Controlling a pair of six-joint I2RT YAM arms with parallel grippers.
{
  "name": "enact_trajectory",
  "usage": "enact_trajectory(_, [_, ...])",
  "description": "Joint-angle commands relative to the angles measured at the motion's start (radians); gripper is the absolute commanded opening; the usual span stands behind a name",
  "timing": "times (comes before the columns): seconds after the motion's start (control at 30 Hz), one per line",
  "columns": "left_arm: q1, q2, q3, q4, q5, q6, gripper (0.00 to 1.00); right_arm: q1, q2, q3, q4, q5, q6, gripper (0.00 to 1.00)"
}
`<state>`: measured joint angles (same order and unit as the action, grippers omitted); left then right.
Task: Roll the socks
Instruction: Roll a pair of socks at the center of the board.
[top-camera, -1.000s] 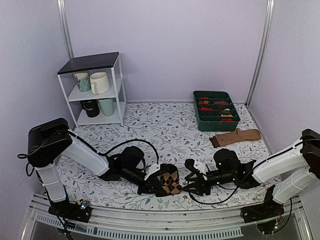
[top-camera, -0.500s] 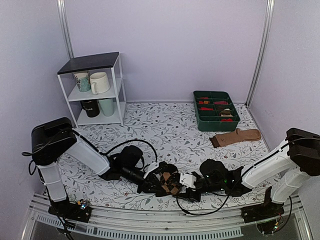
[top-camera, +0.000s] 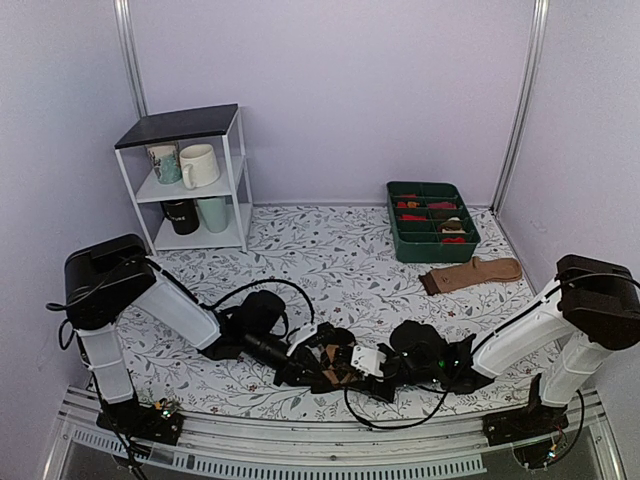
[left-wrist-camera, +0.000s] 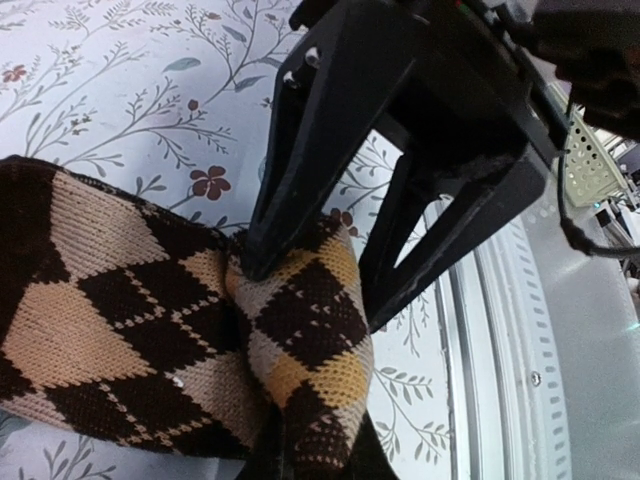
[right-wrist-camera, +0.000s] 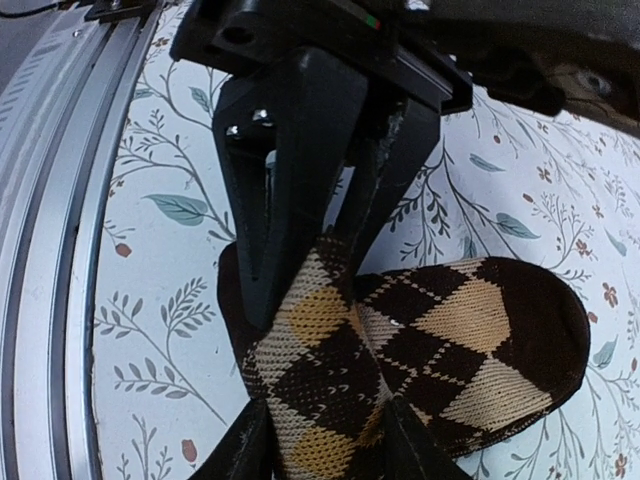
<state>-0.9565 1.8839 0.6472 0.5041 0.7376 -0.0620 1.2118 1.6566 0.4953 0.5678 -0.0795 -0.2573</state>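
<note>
The socks (top-camera: 336, 366) are a dark brown bundle with tan-orange argyle diamonds, lying near the table's front edge between both arms. My left gripper (top-camera: 314, 366) is shut on a raised fold of them from the left. My right gripper (top-camera: 356, 364) meets it from the right and is closing on the same fold. In the left wrist view the socks (left-wrist-camera: 130, 330) fill the lower left, my left gripper (left-wrist-camera: 310, 455) pinches the fold at the bottom, and the right gripper's fingers (left-wrist-camera: 300, 150) straddle it. In the right wrist view my right gripper (right-wrist-camera: 325, 445) straddles the socks (right-wrist-camera: 470, 340).
A white shelf (top-camera: 190, 180) with mugs stands at the back left. A green tray (top-camera: 432, 222) with small red bundles sits at the back right, and a plain tan sock (top-camera: 470, 273) lies in front of it. A metal rail (top-camera: 330, 440) runs along the front edge.
My right gripper has moved left from a gap beside the socks onto them and is closing round the fold. My left gripper has kept its hold and barely moved.
</note>
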Motion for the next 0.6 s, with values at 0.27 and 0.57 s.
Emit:
enact_trajectory(0.27, [0.007, -0.036, -0.042, -0.158, -0.086, 0.036, 0.08, -0.016, 0.119, 0.066, -0.147, -0.099, 0.145, 0.14])
enact_trajectory(0.57, [-0.078, -0.351, -0.134, -0.134, -0.213, 0.249, 0.2, -0.148, 0.135, 0.112, -0.305, -0.383, 0.233, 0.14])
